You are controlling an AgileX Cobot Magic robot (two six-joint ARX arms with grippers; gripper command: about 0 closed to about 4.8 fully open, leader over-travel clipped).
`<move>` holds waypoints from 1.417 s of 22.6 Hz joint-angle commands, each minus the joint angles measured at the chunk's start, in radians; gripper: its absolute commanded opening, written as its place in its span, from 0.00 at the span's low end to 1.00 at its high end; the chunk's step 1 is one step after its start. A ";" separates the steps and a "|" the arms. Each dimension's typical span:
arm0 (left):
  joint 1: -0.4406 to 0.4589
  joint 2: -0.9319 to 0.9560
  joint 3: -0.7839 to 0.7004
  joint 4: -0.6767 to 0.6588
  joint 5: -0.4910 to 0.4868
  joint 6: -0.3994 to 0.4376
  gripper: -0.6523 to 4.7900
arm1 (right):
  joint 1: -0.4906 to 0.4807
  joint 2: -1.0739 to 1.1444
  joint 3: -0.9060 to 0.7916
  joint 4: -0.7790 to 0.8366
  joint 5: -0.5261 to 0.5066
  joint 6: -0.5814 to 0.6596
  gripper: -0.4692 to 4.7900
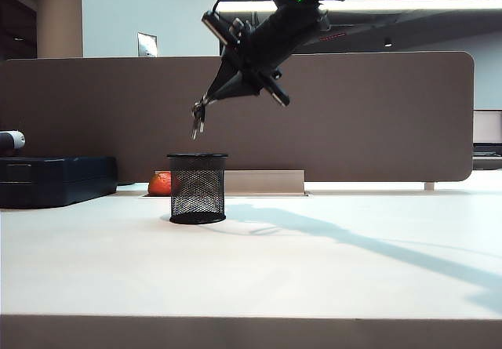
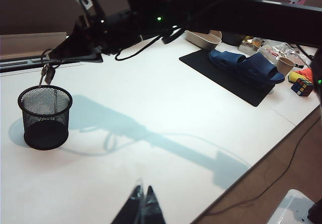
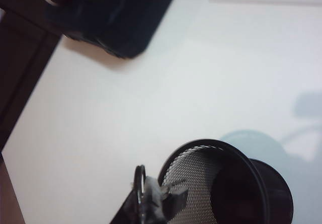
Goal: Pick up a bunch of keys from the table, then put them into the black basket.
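Note:
The bunch of keys (image 1: pixel 198 121) dangles from my right gripper (image 1: pixel 206 104), which is shut on it high above the table (image 1: pixel 329 270). The keys hang just over the middle of the black basket's (image 1: pixel 197 188) opening, clear of it. In the right wrist view the keys (image 3: pixel 167 197) and their dark loop sit at the gripper (image 3: pixel 144 198), with the basket (image 3: pixel 236 183) open right beside and below. The left wrist view shows the keys (image 2: pixel 48 73) above the basket (image 2: pixel 45 116). My left gripper (image 2: pixel 143 193) is shut and empty, hovering over bare table well away from the basket.
A low dark blue box (image 1: pixel 55 178) lies at the far left, and an orange object (image 1: pixel 160 184) sits behind the basket. A brown partition (image 1: pixel 376 114) runs along the back. Blue slippers (image 2: pixel 246 65) on a black mat, a bowl (image 2: pixel 204 39) and a puzzle cube (image 2: pixel 302 86) lie at the far end.

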 commanded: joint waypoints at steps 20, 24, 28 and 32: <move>0.003 0.000 0.006 0.006 0.003 0.004 0.11 | 0.015 0.062 0.036 -0.106 0.000 -0.026 0.58; 0.003 0.000 0.006 0.006 0.003 0.005 0.11 | 0.015 0.060 0.037 -0.106 -0.006 -0.027 0.58; 0.003 0.000 0.006 0.006 0.003 0.005 0.11 | 0.015 0.060 0.037 -0.106 -0.006 -0.026 0.58; 0.003 0.000 0.006 0.006 0.003 0.005 0.11 | 0.015 0.055 0.038 -0.106 -0.006 -0.027 0.58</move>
